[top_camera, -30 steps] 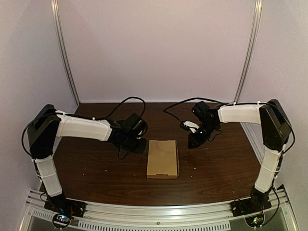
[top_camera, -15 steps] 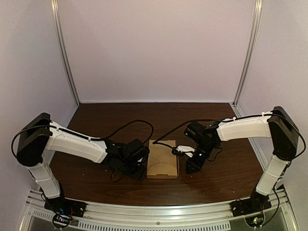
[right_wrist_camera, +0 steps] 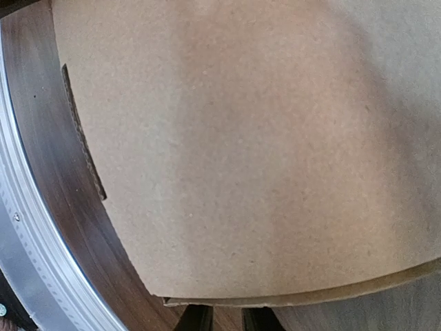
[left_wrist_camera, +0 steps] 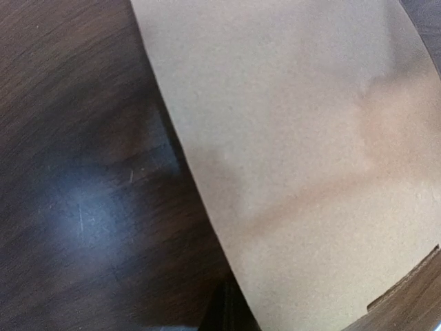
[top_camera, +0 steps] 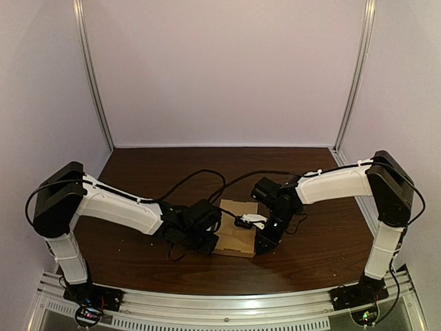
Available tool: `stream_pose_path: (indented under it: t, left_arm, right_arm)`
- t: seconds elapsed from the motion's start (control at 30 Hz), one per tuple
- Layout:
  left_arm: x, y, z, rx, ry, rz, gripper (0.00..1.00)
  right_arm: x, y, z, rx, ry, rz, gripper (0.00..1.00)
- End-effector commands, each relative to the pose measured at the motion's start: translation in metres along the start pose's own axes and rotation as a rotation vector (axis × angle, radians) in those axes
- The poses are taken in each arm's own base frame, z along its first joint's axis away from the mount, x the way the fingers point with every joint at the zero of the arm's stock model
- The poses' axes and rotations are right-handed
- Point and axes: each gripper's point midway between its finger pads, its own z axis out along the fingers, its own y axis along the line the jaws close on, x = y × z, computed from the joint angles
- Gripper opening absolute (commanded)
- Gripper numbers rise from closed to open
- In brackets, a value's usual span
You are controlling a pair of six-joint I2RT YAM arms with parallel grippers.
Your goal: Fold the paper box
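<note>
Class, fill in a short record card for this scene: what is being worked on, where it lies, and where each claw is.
Object: cardboard box, plain brown, shallow, already folded up, lid down
Place: on the dark wooden table, near the middle, between the two arms
Left claw: low at the box's left edge; open or shut cannot be told
Right claw: low at the box's right edge; open or shut cannot be told
Wrist views: filled mostly by cardboard

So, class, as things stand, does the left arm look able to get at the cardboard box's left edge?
Probably yes. The left gripper sits right at the left edge of the box, with nothing seen between them; the right gripper is at the opposite side.
</note>
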Motion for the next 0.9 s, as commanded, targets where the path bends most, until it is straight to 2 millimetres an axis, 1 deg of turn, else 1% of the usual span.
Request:
stream_pose_path:
  t: [0.0, 0.03, 0.07, 0.13, 0.23, 0.3, 0.37, 0.4, 0.43, 0.5, 0.57, 0.6, 0.63, 0.67, 0.7, 0.73, 0.77, 0.8, 0.83, 0.87]
  left_arm:
    - [-0.001, -0.03, 0.001, 0.058, 0.005, 0.036, 0.0]
    - [-0.004, -0.022, -0.004, 0.016, -0.005, 0.033, 0.0]
    - [-0.007, -0.013, -0.012, -0.03, -0.017, 0.036, 0.0]
    - [-0.015, 0.002, -0.031, -0.109, -0.05, 0.05, 0.04]
    - [-0.035, 0.01, -0.067, -0.149, -0.125, 0.083, 0.08]
    - [-0.052, 0.012, -0.092, -0.173, -0.185, 0.11, 0.15]
    - [-0.073, 0.018, -0.118, -0.215, -0.257, 0.124, 0.21]
    - [-0.082, 0.023, -0.13, -0.239, -0.292, 0.123, 0.25]
    - [-0.09, 0.029, -0.141, -0.261, -0.323, 0.121, 0.29]
    - [-0.104, 0.045, -0.163, -0.297, -0.381, 0.105, 0.43]
    - [-0.113, 0.061, -0.186, -0.341, -0.448, 0.091, 0.62]
    - [-0.117, 0.068, -0.196, -0.362, -0.481, 0.083, 0.68]
    - [-0.119, 0.074, -0.207, -0.38, -0.514, 0.073, 0.74]
    - [-0.122, 0.078, -0.216, -0.386, -0.545, 0.062, 0.79]
    - [-0.124, 0.08, -0.222, -0.387, -0.565, 0.056, 0.88]
    - [-0.124, 0.082, -0.226, -0.39, -0.579, 0.049, 0.94]
    - [-0.124, 0.084, -0.229, -0.393, -0.589, 0.043, 0.96]
    - [-0.124, 0.086, -0.231, -0.397, -0.595, 0.042, 0.97]
    - [-0.124, 0.086, -0.232, -0.402, -0.595, 0.045, 0.97]
    - [-0.125, 0.087, -0.232, -0.409, -0.596, 0.049, 0.97]
  right_arm:
    - [-0.024, 0.01, -0.012, -0.017, -0.094, -0.061, 0.15]
    - [-0.021, 0.006, -0.023, 0.0, -0.104, -0.055, 0.15]
    - [-0.017, 0.006, -0.035, 0.015, -0.11, -0.062, 0.15]
    - [-0.007, 0.004, -0.063, 0.075, -0.114, -0.096, 0.16]
    - [0.008, -0.002, -0.104, 0.173, -0.139, -0.117, 0.21]
    - [0.011, -0.007, -0.134, 0.234, -0.211, -0.103, 0.26]
    - [0.009, -0.012, -0.163, 0.309, -0.295, -0.095, 0.32]
    - [0.005, -0.014, -0.185, 0.366, -0.364, -0.089, 0.34]
    - [-0.001, -0.019, -0.206, 0.424, -0.446, -0.069, 0.39]
    - [-0.006, -0.024, -0.253, 0.508, -0.604, -0.007, 0.54]
    - [-0.005, -0.022, -0.291, 0.57, -0.743, 0.037, 0.7]
    - [-0.003, -0.024, -0.308, 0.628, -0.808, 0.064, 0.8]
    - [0.0, -0.028, -0.318, 0.671, -0.853, 0.092, 0.86]
    - [0.003, -0.03, -0.322, 0.686, -0.869, 0.11, 0.88]
    - [0.005, -0.031, -0.323, 0.687, -0.871, 0.12, 0.89]
    - [0.007, -0.033, -0.322, 0.689, -0.878, 0.122, 0.86]
    - [0.008, -0.037, -0.32, 0.689, -0.891, 0.122, 0.83]
    - [0.008, -0.04, -0.317, 0.683, -0.896, 0.132, 0.82]
    - [0.01, -0.042, -0.312, 0.671, -0.893, 0.141, 0.84]
    - [0.011, -0.044, -0.311, 0.664, -0.903, 0.145, 0.88]
